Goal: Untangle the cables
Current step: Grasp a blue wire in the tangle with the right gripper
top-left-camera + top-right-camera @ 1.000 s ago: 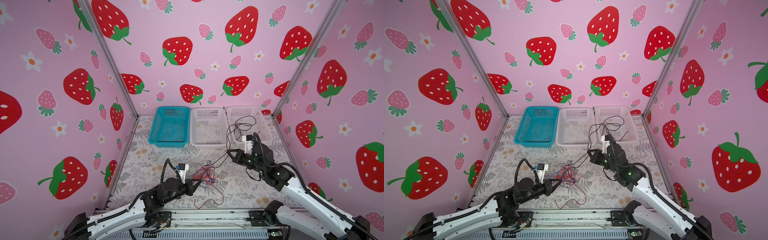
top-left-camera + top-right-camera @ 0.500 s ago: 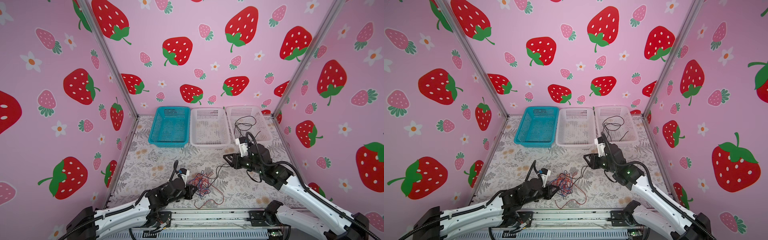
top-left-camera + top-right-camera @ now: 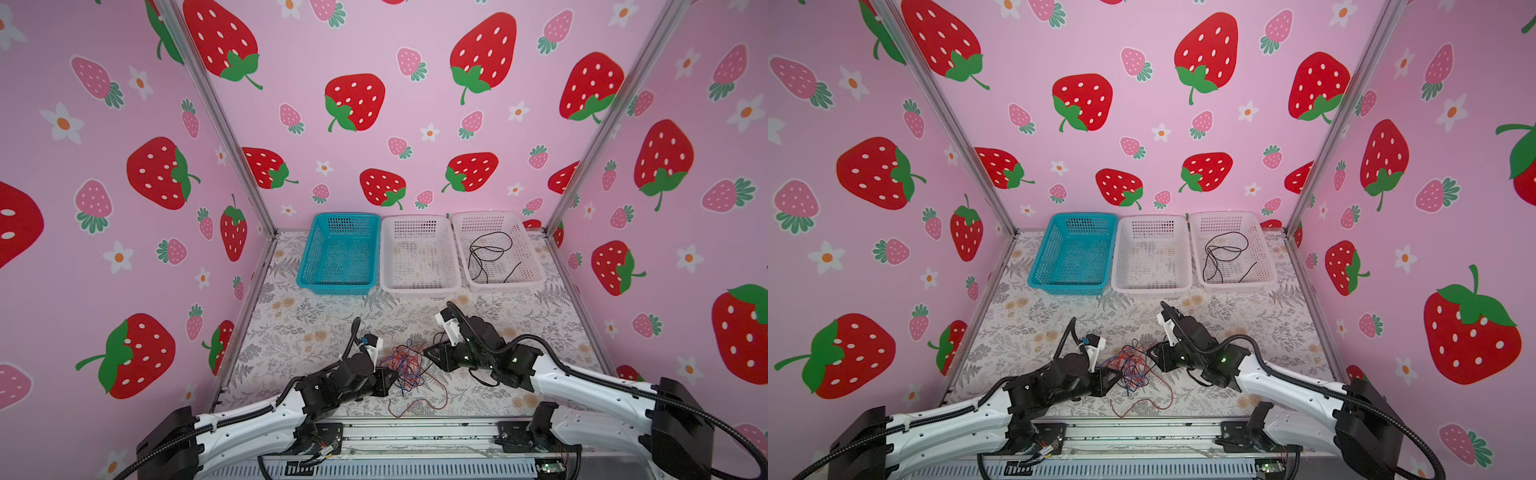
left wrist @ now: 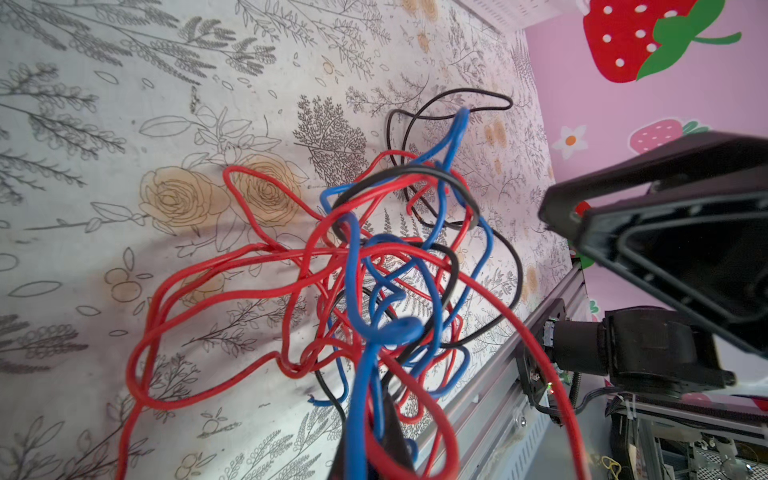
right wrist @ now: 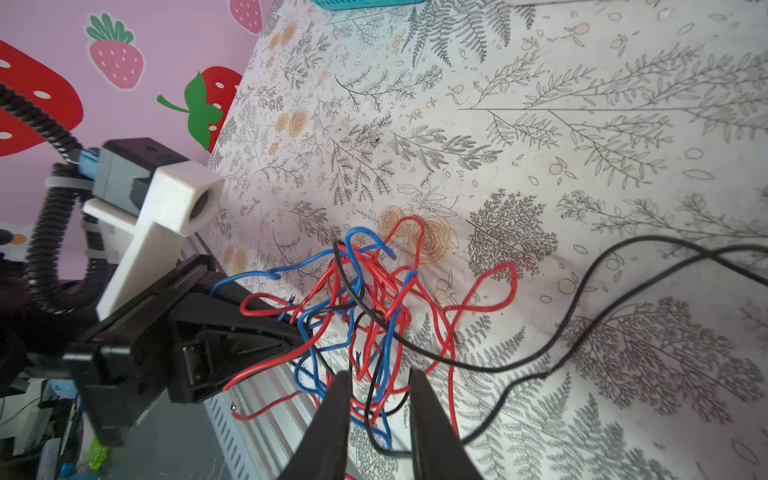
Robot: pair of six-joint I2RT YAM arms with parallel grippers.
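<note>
Partly done: one black cable (image 3: 488, 253) lying in far white basket (image 3: 528, 249). Left to separate: red-blue-black tangle (image 3: 405, 365) on tabletop (image 3: 311, 332), pinched by closed left hand (image 3: 392, 376), straddled by part-open right hand (image 5: 380, 376) gripping nothing.

Bright, even light, soft shadows; wide-angle bending at edges; nearest cables (image 4: 363, 415) blurred.

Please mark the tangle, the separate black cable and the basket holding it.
Red, blue, black cable tangle (image 3: 405, 365): a top view, middle.
Thin black cable (image 3: 484, 250): a top view, coil.
White plastic mesh basket (image 3: 525, 245): a top view, right wall.
</note>
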